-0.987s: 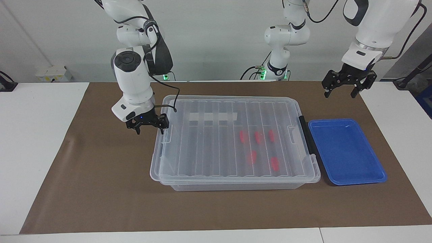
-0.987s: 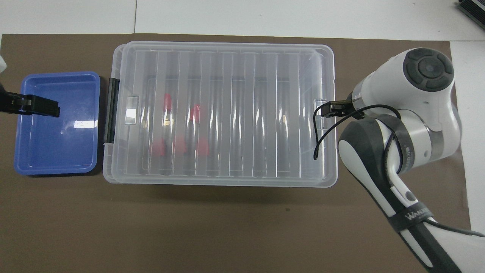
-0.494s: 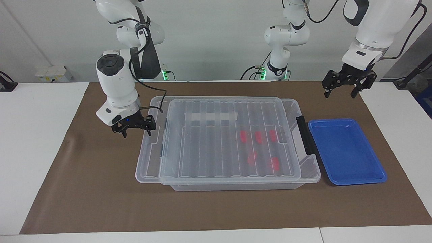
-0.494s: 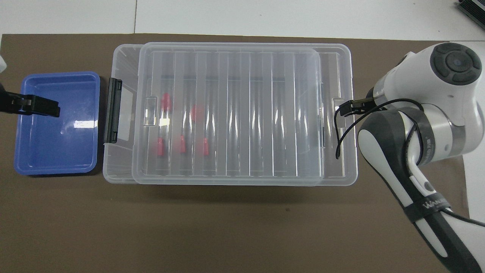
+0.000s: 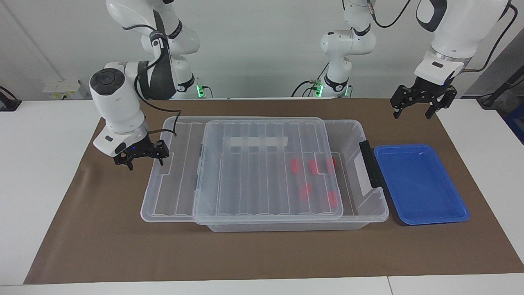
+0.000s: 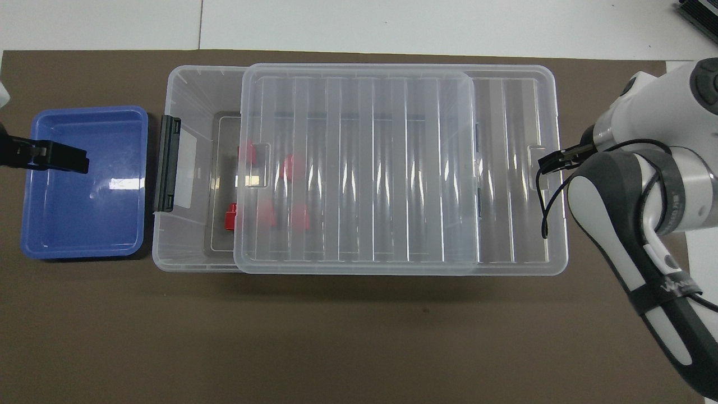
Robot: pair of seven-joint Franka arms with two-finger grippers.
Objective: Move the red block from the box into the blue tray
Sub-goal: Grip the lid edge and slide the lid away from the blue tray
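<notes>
The clear box [image 5: 370,213] [image 6: 182,90] stands mid-table with its ribbed lid [image 5: 245,176] [image 6: 359,168] slid partway off toward the right arm's end. Several red blocks lie inside near the latch end. One red block [image 6: 230,217] is uncovered and the others show through the lid. My right gripper [image 5: 145,164] [image 6: 555,160] is at the lid's overhanging end lip, fingers apart. The empty blue tray [image 5: 421,184] [image 6: 84,185] lies beside the box's latch end. My left gripper [image 5: 412,114] hangs open in the air over the tray.
A black latch [image 5: 370,164] [image 6: 167,163] sits on the box end that faces the tray. A brown mat [image 5: 262,254] covers the table under everything. The right arm's forearm and a loose cable [image 6: 541,207] hang over the mat past the lid's end.
My right gripper has moved toward the right arm's end of the table and the lid slid with it, uncovering the box's latch end. The left arm has stayed still.
</notes>
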